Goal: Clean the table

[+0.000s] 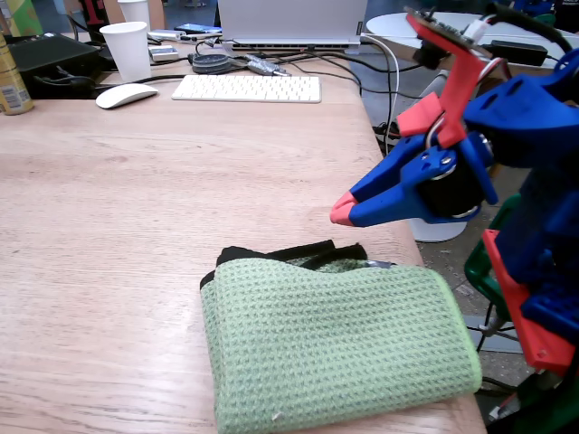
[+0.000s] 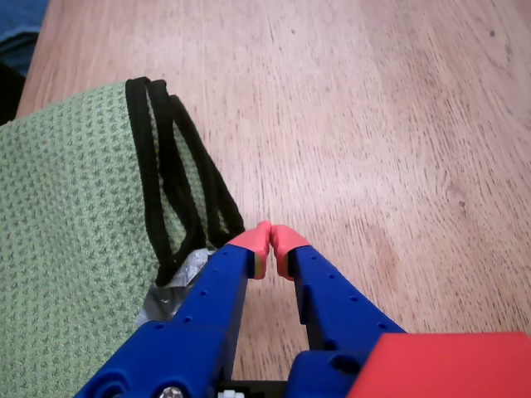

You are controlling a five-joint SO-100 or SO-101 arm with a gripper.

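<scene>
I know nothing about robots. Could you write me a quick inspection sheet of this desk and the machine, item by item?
Surface: large pale wood-grain table, bare in the middle, no spills seen.
Job's things: folded green waffle-weave cloth with black edging lies flat at the table's near edge.
Clutter: white paper cup, white computer mouse, white keyboard, silver laptop and yellow can along the far side.
Grippers: blue pincer with red tips is shut and empty, held above the table beside the cloth's black edge.
Cables: white cable and dark cables by the keyboard.
Surroundings: small round white table behind, floor at right.
</scene>
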